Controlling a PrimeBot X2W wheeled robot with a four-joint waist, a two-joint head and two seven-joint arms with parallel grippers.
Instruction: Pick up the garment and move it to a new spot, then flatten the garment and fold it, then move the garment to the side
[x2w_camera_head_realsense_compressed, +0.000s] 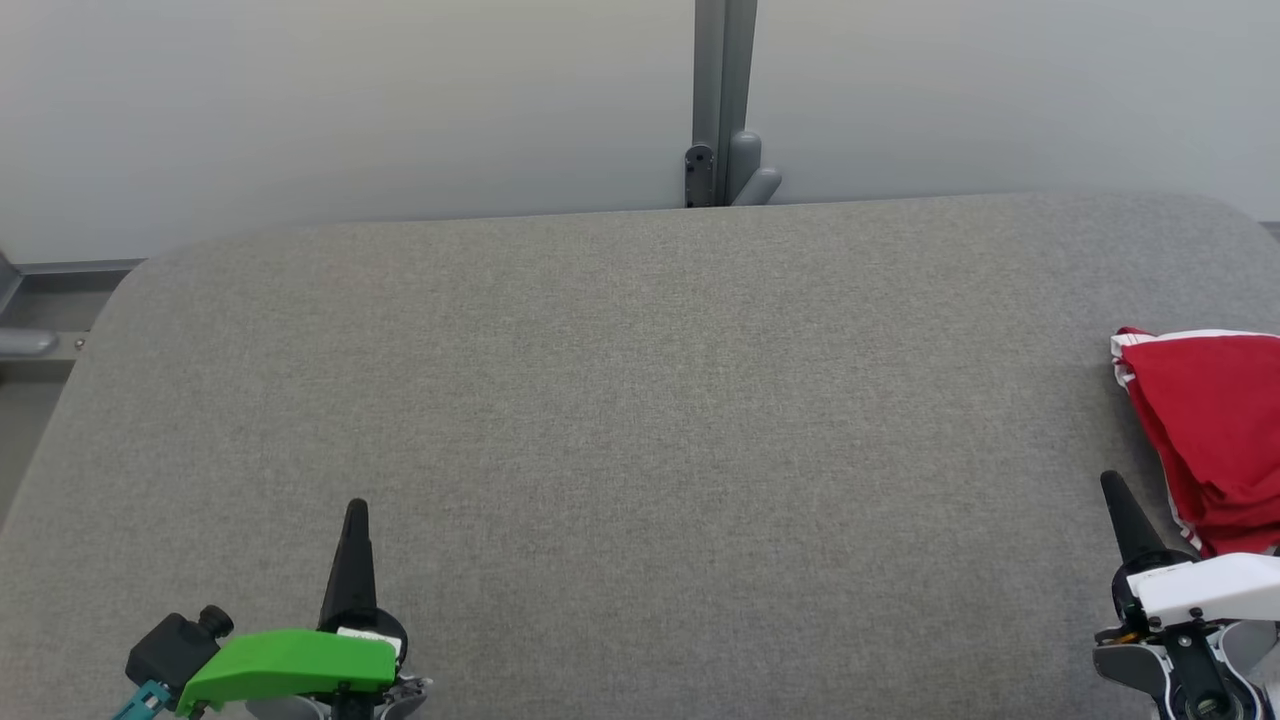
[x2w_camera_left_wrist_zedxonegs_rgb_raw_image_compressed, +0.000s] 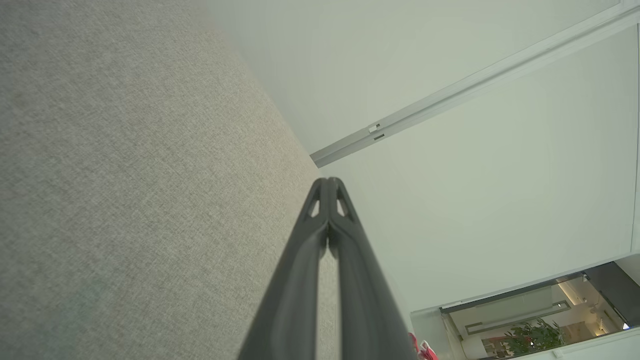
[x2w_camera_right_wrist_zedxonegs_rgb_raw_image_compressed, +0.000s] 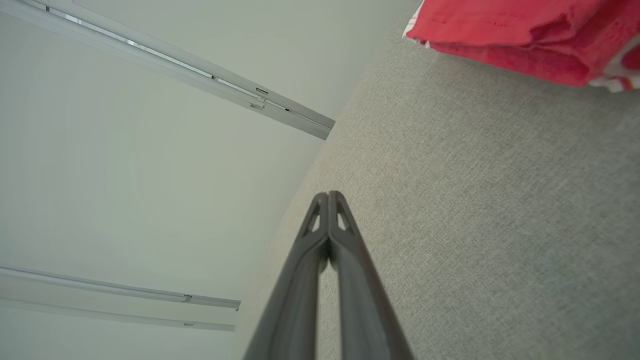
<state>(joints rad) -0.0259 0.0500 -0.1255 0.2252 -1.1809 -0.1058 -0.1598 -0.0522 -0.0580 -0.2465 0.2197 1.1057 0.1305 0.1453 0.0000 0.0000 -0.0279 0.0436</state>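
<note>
**Left gripper** (x2w_camera_head_realsense_compressed: 356, 512), lower left of the head view: the two dark fingers are pressed together along their length, with nothing held between them. The tip is pointed forward across the grey fabric bench (x2w_camera_head_realsense_compressed: 640, 400). A green cover (x2w_camera_head_realsense_compressed: 290, 665) is seen on the wrist behind it.

**Centre:** beyond the far edge of the bench, ahead of and between the two grippers, a grey post (x2w_camera_head_realsense_compressed: 724, 100) is set against a pale wall.

**Right gripper** (x2w_camera_head_realsense_compressed: 1112, 485), lower right: the fingers are likewise brought together and empty, and are carried by a white wrist housing (x2w_camera_head_realsense_compressed: 1210, 585).

**Red garment** (x2w_camera_head_realsense_compressed: 1215, 430), edged with white stripes: it is laid folded on the bench just to the right of the right gripper, reaching ahead of its tip. It is not held by the fingers and is partly cut off by the frame edge.
</note>
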